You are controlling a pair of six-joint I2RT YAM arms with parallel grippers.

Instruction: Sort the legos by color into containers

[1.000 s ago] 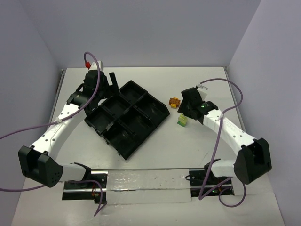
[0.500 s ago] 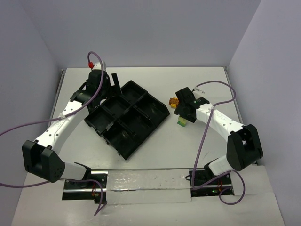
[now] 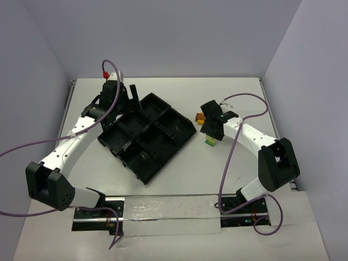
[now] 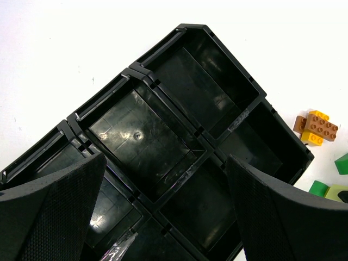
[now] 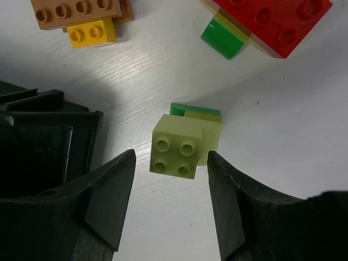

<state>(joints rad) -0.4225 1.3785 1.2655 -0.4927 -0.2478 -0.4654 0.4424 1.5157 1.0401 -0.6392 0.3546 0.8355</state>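
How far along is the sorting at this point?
Done: nothing yet; no brick shows in the tray. In hand: the right gripper hangs open over the pale green brick, jaws either side, not gripping it. The left gripper is open above the tray. Left: everything, since the pale green brick, the orange and yellow bricks, the red brick and the green brick all lie on the table.

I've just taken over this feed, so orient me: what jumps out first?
The right gripper hangs open over a pale yellow-green brick, one finger on either side and not touching it, just right of the black tray. The left gripper hovers wide open above the tray, whose visible compartments look empty. A red brick and an orange-and-yellow cluster lie loose nearby.
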